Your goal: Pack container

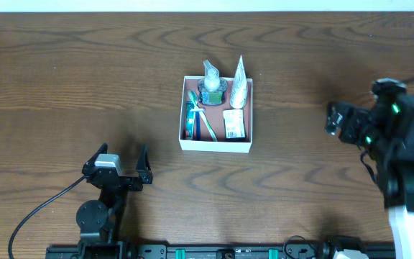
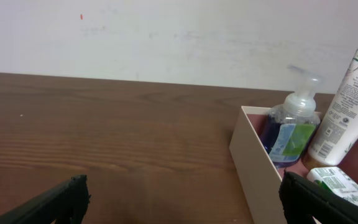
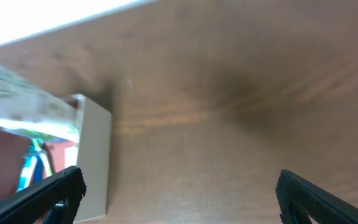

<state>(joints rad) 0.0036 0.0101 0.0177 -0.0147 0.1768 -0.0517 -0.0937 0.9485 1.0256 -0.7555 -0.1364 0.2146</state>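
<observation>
While left gripper (image 1: 118,160) and right gripper (image 3: 179,196) gape, I see the container (image 1: 216,146) holding a pump bottle (image 2: 291,124). Its tube (image 2: 347,106) reads Pantene.

Left pincer (image 2: 184,185) spread wide, empty; right pincer (image 3: 179,185) same.

Even light, one smeared view

From overhead the table (image 1: 63,86) is evenly lit and sharp, with faint soft shadows on the wood. The left wrist view is clear below a bright wall (image 2: 166,37). The right wrist view is blurred throughout, the container (image 3: 95,155) smeared beside a dark shadow patch.
</observation>
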